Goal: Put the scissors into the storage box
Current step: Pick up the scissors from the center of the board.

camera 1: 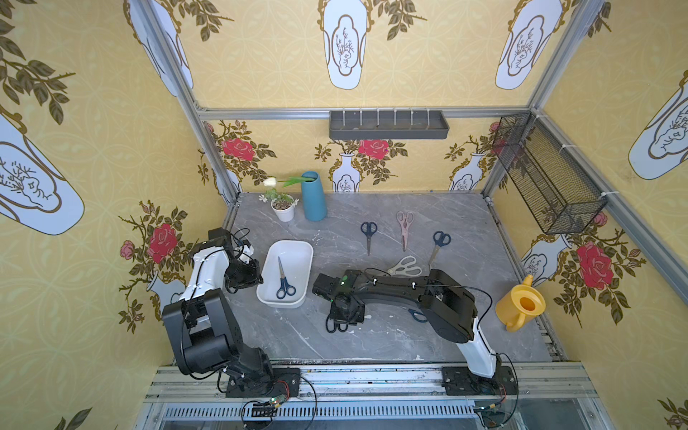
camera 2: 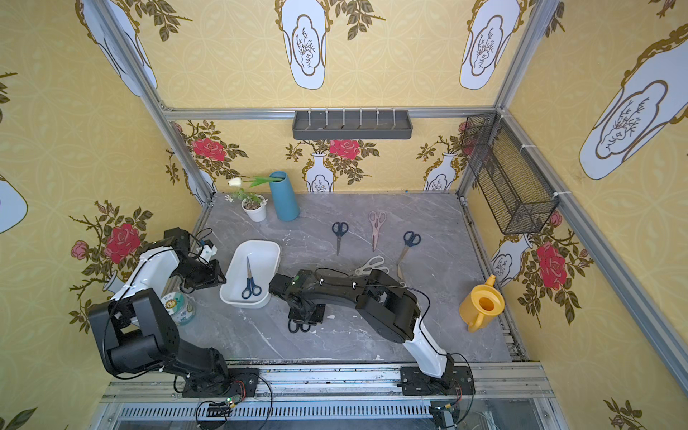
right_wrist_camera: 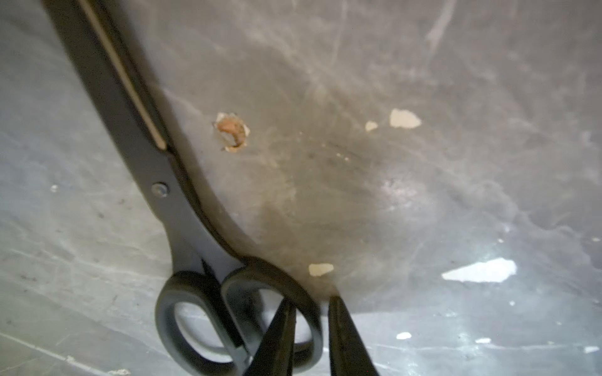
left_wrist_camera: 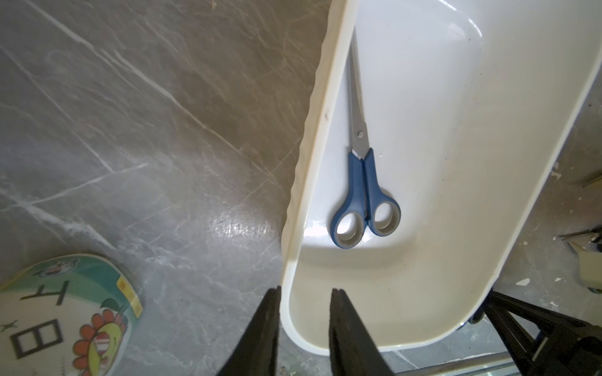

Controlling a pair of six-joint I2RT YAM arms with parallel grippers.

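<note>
— How do your jaws stand?
— My right gripper (right_wrist_camera: 310,298) is nearly together around one handle loop of the black scissors (right_wrist_camera: 182,208), with one finger inside and one outside. Whether it pinches, I cannot tell. That pair lies flat on the table (right_wrist_camera: 456,162).
— And the left?
— My left gripper (left_wrist_camera: 306,289) stands apart astride the storage box (left_wrist_camera: 439,162) wall, near a corner. Blue-handled scissors (left_wrist_camera: 363,182) lie inside it. A pink-handled pair (camera 1: 404,231) lies well apart on the table.

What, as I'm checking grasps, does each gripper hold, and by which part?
Left gripper: nothing clamped, jaws astride the white plastic storage box rim. Right gripper: jaws bracket one handle loop of the black-handled scissors; a firm grip cannot be told.
</note>
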